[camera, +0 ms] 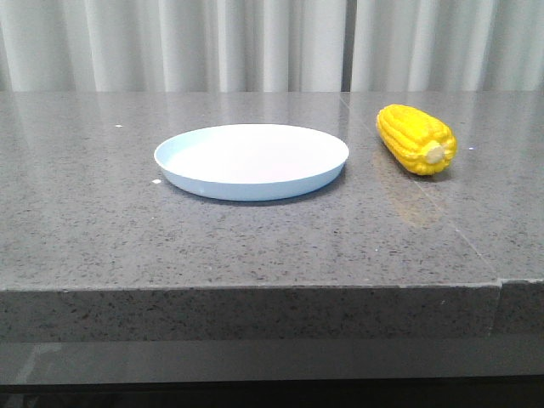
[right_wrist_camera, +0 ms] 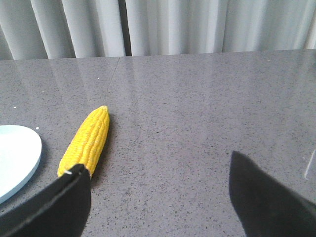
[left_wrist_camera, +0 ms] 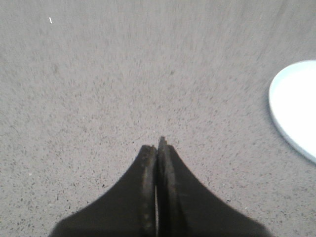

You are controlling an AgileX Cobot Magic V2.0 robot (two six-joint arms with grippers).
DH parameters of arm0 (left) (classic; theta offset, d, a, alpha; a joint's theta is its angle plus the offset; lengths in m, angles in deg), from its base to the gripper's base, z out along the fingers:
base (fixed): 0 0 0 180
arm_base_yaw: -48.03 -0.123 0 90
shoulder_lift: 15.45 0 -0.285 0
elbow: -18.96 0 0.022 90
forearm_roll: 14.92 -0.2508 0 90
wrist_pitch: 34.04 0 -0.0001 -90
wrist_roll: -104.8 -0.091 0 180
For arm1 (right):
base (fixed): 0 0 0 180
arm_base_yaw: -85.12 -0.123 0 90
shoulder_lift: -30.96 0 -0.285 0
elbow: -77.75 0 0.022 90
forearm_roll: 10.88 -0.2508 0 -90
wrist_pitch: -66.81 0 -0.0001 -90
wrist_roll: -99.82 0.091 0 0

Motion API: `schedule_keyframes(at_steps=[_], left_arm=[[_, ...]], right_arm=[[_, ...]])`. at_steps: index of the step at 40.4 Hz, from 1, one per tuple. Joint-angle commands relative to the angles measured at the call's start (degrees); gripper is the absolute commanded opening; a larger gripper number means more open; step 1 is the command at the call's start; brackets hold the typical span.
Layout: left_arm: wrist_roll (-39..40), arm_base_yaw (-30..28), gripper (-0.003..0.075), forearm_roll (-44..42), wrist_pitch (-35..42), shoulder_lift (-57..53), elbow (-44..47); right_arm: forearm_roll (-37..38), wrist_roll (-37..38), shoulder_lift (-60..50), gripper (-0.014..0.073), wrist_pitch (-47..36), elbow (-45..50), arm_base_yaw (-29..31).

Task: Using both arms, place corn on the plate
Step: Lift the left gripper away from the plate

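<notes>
Grey speckled stone table (camera: pixel 255 246), glossy, with a seam running along its right side; pale pleated curtain (camera: pixel 170 42) behind. Front view: the plate (camera: pixel 252 161), round, shallow, pale blue-white, sits near table centre, nothing on it. The corn (camera: pixel 416 139), bright yellow, lies on the stone at about 3 o'clock from the plate, near it but not touching, pale stub end toward the camera, tip pointing away and slightly left; faint yellow reflection in the surface below it. No arm visible in the front view. Left wrist view: left gripper (left_wrist_camera: pixel 157 148) clenched, dark fingers pressed together with nothing between them, hovering over bare stone; an edge of the plate (left_wrist_camera: pixel 296 108) shows off at 3 o'clock from the fingertips, well apart. Right wrist view: right gripper (right_wrist_camera: pixel 158 177) released, fingers spread wide, nothing held. The corn (right_wrist_camera: pixel 86 140) lies just beyond the one dark finger (right_wrist_camera: pixel 59 205), its stub end right at that fingertip; contact cannot be told. The cob sits outside the gap between the fingers. A slice of plate rim (right_wrist_camera: pixel 19 158) shows beside the corn, a strip of stone between them.
</notes>
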Motion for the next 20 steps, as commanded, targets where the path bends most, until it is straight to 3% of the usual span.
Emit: schedule_keyframes(at_steps=[1,12,20], left_arm=[[0.25,-0.14,-0.002,-0.66,8.17,-7.6,3.4],[0.25,-0.14,-0.002,-4.92,9.72,-27.38,12.62],[0.25,-0.14,-0.002,-4.92,9.44,-35.06,16.21]], right_arm=[[0.35,-0.26,0.7,0.0603,-4.47,-1.99,0.27],[0.35,-0.26,0.7,0.0603,-4.47,-1.99,0.27],[0.35,-0.26,0.7,0.0603,-4.47,-1.99,0.27]])
